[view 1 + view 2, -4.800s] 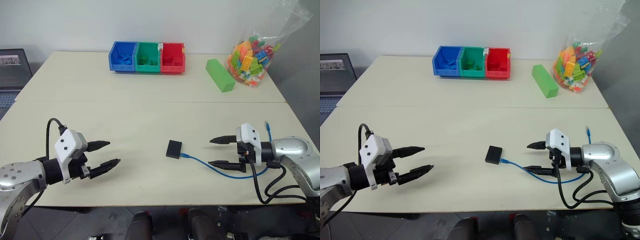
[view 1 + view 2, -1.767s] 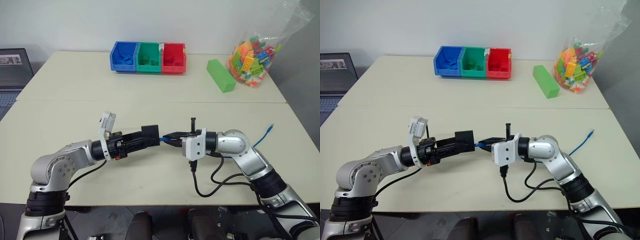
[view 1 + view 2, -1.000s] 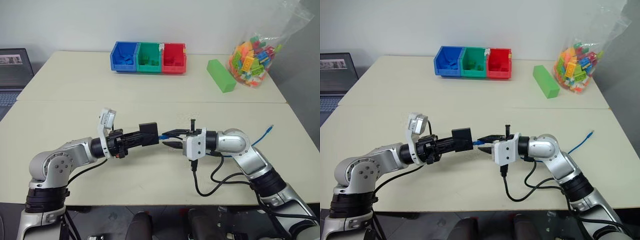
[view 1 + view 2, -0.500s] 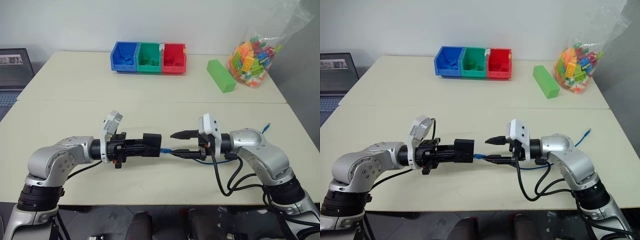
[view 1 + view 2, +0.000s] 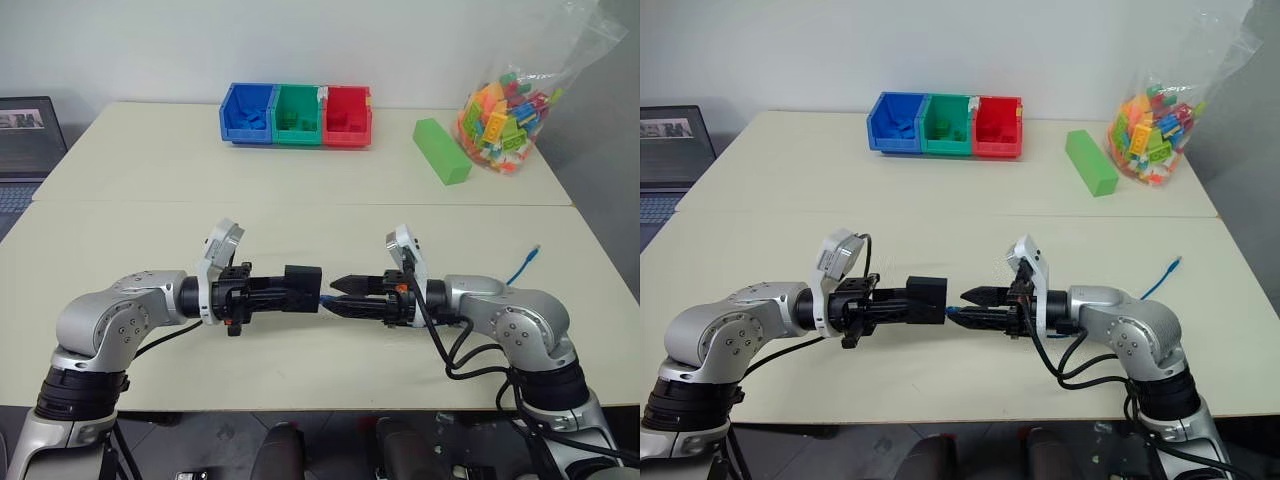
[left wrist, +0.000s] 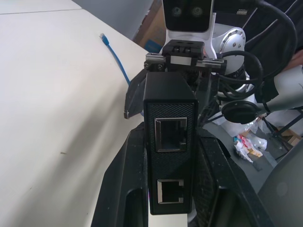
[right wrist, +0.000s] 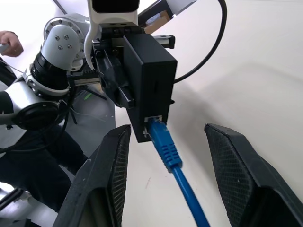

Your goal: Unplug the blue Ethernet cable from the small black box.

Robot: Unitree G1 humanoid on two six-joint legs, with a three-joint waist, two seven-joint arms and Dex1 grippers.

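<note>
At the frame's centre, the left gripper (image 5: 275, 291) is clamped on the small matte black box (image 5: 303, 289), held above the table. The thin bright blue Ethernet cable (image 7: 166, 147) remains plugged in, between the right gripper's (image 7: 177, 182) parted fingers. Closing on the cord instead of the plug could leave the latch engaged and strain the cable.

The left hand (image 6: 170, 189) is clamped on the small black box (image 6: 169, 142), its two dark fingers (image 6: 125, 184) pressed against the box's sides. The box's facing end shows two square sockets, one above the other. Beyond it sits the right hand (image 6: 184, 52). On the pale worktop (image 6: 52, 94) lies the loose plug end of the blue cable (image 6: 116, 56).
</note>
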